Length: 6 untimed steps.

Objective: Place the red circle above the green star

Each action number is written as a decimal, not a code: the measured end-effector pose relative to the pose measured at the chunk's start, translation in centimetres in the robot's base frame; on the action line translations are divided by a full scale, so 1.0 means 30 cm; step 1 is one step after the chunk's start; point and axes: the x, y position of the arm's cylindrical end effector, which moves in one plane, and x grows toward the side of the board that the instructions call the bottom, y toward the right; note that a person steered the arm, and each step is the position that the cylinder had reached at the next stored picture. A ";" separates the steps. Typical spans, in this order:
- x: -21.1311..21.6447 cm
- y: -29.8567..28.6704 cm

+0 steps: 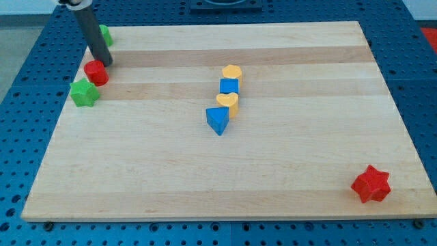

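Note:
The red circle (96, 72) lies near the board's left edge, toward the view's top. The green star (85, 93) lies just below and slightly left of it, almost touching. My tip (106, 62) is at the end of the dark rod, just above and right of the red circle, very close to it. A second green block (104, 35) sits behind the rod near the top left corner, partly hidden, its shape unclear.
In the board's middle a column runs downward: a yellow block (232, 72), a blue cube (229, 86), a yellow heart (228, 103), a blue triangle (218, 120). A red star (371, 184) lies at the bottom right. The wooden board (273, 171) rests on a blue perforated table.

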 end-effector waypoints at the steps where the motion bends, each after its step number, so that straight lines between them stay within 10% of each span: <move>1: 0.014 0.007; 6: 0.027 0.213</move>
